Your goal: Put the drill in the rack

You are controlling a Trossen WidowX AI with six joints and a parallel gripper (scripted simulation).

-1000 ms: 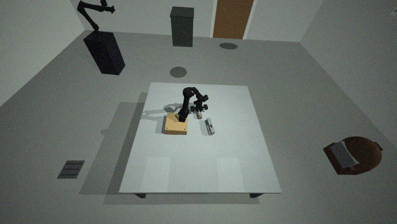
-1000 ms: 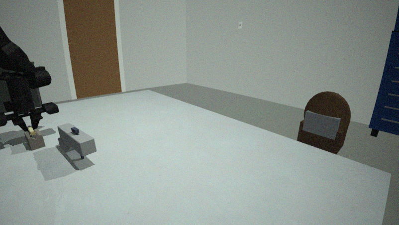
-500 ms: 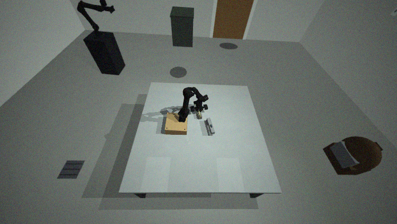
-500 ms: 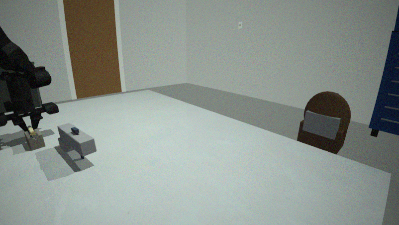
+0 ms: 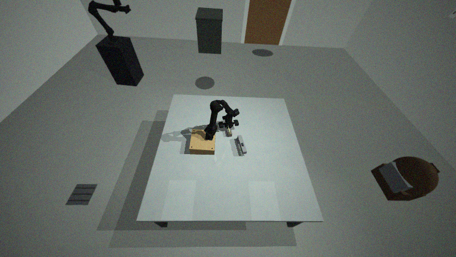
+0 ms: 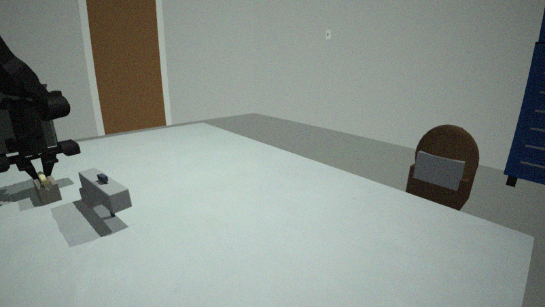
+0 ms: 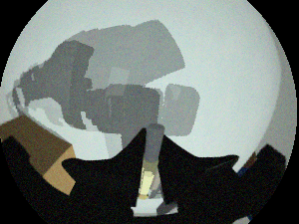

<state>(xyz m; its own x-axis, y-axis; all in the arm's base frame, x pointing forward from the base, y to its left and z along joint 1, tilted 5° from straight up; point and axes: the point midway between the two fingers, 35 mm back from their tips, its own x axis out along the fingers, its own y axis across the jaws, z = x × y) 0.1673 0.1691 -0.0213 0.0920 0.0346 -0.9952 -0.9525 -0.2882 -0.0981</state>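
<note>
My gripper (image 5: 228,127) (image 6: 41,175) (image 7: 149,130) points down and is shut on the drill (image 6: 42,178) (image 7: 147,182), a thin grey rod with a pale yellow band. The drill is at the notched top of the small brown rack (image 5: 229,134) (image 6: 48,195); whether its weight rests in the notch I cannot tell. Beside the rack stands the grey block (image 5: 240,141) (image 6: 121,197). The dark blue key (image 5: 242,144) (image 6: 102,178) is on its top, and a short dark tip shows below its near end. The fingers hide part of the drill.
The arm stands on a wooden box (image 5: 202,145) (image 7: 39,145), left of the rack in the top view. The grey block is the nearest obstacle to the gripper. All of these are on the pale table (image 5: 223,198) (image 6: 267,228). A brown chair (image 5: 418,175) (image 6: 446,140) is beyond the table's edge.
</note>
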